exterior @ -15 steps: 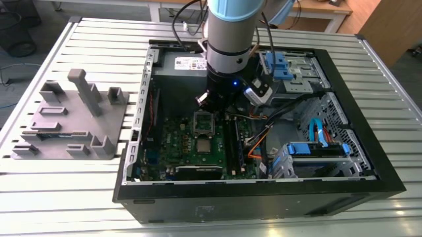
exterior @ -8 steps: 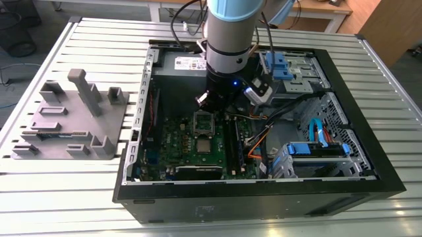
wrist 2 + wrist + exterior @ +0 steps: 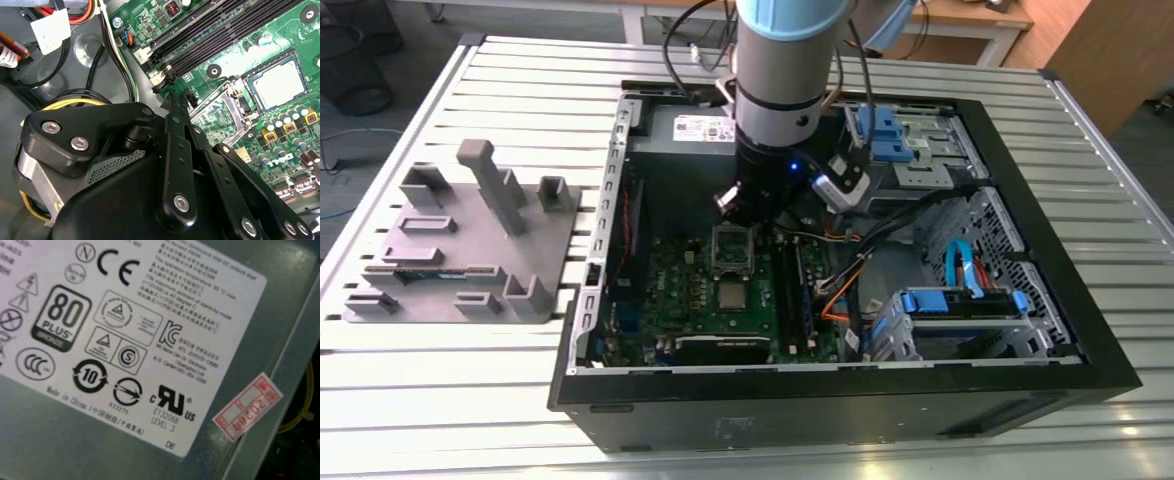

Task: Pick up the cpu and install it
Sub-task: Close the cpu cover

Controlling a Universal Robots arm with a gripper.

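Well off to the exterior view's left of the gripper, a grey block with posts stands on the table, outside the open computer case. Inside the case, the gripper hangs low over the green board, near the far end of the shiny socket frame. It is closed, and it carries nothing.

The cpu sits in its socket on the board, just past the frame's other end, near the gripper and not touching it. It lies flat with its silvery top up. Being square, it has no real long axis, and its edges run about parallel with the frame's sides. In the second wrist view the cpu sits apart from the gripper's black links.

The chip is already in its socket, and the gripper stays still.

To the exterior view's right of the gripper run loose cables and a blue drive cage, which a wide swing could snag.
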